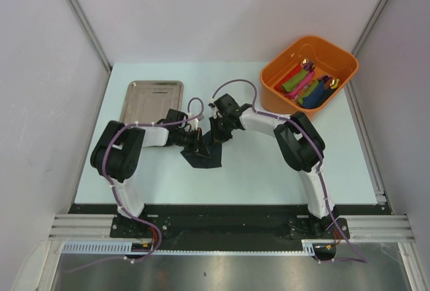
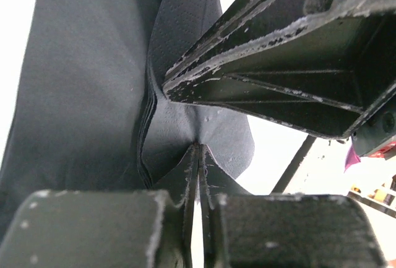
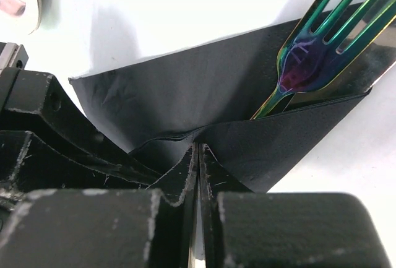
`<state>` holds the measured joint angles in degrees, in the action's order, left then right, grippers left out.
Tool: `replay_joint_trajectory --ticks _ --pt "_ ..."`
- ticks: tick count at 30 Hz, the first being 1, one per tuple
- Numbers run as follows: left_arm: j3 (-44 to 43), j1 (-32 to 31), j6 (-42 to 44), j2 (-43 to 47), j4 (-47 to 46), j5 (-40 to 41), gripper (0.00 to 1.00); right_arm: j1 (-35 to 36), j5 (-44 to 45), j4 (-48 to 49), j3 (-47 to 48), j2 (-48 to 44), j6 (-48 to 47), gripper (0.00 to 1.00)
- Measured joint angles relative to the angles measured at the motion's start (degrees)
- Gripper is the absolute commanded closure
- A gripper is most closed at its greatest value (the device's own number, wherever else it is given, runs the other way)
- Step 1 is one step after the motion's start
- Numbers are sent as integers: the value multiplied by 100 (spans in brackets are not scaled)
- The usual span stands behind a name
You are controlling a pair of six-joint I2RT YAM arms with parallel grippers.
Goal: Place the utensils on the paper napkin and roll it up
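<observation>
Left gripper (image 2: 198, 151): clamped on a fold of the paper napkin (image 2: 80, 95)
Right gripper (image 3: 198, 150): pinching the napkin's folded edge
Utensils (image 3: 306, 57): fork tines poking out of the fold

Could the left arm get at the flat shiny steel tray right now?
Probably yes: the flat shiny steel tray lies just beyond the left gripper, with nothing between them. But that gripper is shut on the thin black paper napkin, so it would likely have to let go first.
</observation>
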<state>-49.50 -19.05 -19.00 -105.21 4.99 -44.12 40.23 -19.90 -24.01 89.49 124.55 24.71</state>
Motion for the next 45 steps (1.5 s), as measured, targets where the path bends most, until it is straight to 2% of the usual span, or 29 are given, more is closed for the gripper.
replay_joint_trajectory --ticks 4,8,17,23,29,32,45 --pt "179 2 24 221 -66 68 84 -4 -31 22 -9 7 -44 97" --pt "334 -7 59 549 -63 96 82 -37 -129 79 -48 7 -59 97" --pt "337 -146 -4 739 -282 87 83 -79 -260 166 -98 7 -59 97" --pt "232 -157 -7 367 -236 195 87 -85 -302 179 -101 7 -59 94" --pt "92 -140 -31 125 -55 179 90 -74 -354 186 -101 -22 -61 82" --pt "63 -140 -20 120 2 201 91 -55 -387 114 -105 -92 -59 80" --pt "35 -146 4 116 66 238 91 -42 -431 7 -133 -422 -66 84"
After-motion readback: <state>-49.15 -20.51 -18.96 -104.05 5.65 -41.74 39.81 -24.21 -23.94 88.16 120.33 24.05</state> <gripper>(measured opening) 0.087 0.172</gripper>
